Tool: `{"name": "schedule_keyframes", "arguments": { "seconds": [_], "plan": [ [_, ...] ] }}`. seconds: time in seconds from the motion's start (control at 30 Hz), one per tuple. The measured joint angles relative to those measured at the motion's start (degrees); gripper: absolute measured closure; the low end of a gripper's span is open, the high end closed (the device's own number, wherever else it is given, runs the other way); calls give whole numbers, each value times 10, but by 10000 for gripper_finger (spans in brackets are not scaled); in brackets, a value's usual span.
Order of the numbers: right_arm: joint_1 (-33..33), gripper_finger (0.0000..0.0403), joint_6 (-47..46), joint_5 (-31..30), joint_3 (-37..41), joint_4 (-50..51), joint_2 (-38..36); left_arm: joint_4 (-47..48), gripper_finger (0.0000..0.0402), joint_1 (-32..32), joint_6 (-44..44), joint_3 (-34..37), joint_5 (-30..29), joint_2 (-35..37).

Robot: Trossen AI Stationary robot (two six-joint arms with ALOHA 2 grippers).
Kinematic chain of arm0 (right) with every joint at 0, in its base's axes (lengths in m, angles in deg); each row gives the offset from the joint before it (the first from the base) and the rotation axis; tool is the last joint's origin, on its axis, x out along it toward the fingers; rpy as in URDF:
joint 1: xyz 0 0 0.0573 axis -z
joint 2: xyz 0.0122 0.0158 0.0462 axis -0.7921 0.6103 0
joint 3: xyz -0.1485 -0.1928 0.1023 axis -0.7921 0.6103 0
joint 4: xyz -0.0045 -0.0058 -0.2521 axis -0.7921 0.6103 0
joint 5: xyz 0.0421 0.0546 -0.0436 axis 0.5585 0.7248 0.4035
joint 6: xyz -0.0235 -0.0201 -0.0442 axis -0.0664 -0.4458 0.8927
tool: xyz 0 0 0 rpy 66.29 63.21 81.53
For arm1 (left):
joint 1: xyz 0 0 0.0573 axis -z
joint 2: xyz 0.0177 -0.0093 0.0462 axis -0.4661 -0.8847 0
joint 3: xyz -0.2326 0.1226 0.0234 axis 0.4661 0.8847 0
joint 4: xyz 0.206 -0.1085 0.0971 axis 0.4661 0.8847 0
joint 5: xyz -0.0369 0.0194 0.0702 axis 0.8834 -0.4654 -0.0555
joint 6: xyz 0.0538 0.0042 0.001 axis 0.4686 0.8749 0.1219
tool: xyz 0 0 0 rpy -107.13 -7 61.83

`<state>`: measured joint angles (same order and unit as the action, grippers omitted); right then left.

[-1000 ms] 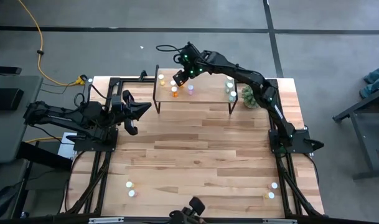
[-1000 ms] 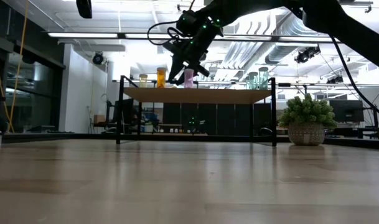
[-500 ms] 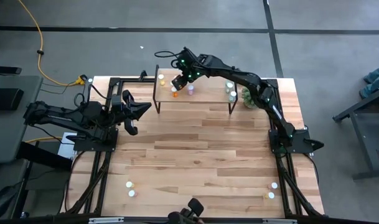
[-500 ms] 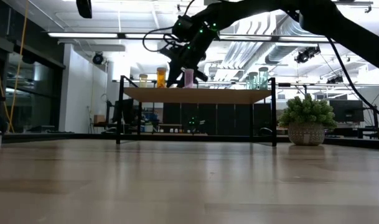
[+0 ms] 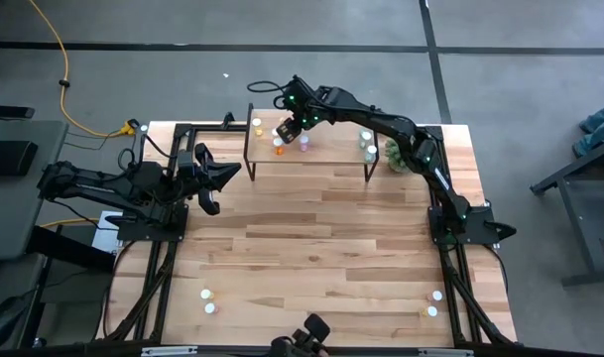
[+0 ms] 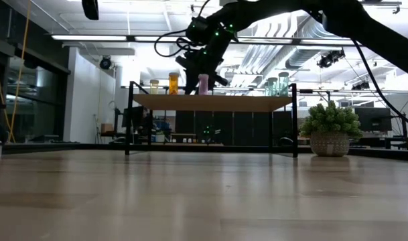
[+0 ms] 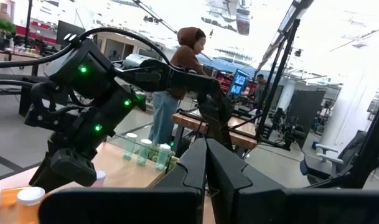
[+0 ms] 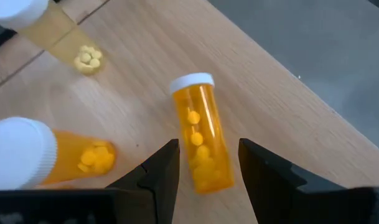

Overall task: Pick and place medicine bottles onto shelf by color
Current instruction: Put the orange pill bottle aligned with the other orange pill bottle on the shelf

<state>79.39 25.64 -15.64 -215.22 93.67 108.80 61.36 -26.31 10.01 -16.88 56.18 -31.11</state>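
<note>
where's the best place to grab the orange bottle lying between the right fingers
Grip the orange bottle across its round body, midway along and below the white cap, coming down from above. It appears to lie on its side on the shelf, between the right gripper fingers, which stand open.

The right tool (image 5: 288, 129) is held over the shelf (image 5: 326, 151), above the orange bottle (image 5: 279, 149), beside the pink bottle (image 5: 303, 143).

The shelf (image 5: 311, 157) — light wood top, thin black legs — stands at the counter's far edge. On it stand yellow, orange and pink bottles (image 6: 203, 84) at one end, teal ones (image 6: 279, 84) at the other. An orange bottle (image 8: 200, 132) stands upright there — white cap on.
</note>
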Motion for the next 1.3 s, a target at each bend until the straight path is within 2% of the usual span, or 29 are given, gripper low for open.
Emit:
{"name": "schedule_keyframes", "arguments": {
  "seconds": [0.17,0.47,1.3],
  "plan": [
    [0,253,8,0,0,3,0,0,401,0,0,0,0,0],
    [-2,296,12,4,0,14,7,0,401,0,0,0,0,0],
    [0,300,28,0,-24,-10,-3,0,401,0,0,0,2,0]
  ]
}}
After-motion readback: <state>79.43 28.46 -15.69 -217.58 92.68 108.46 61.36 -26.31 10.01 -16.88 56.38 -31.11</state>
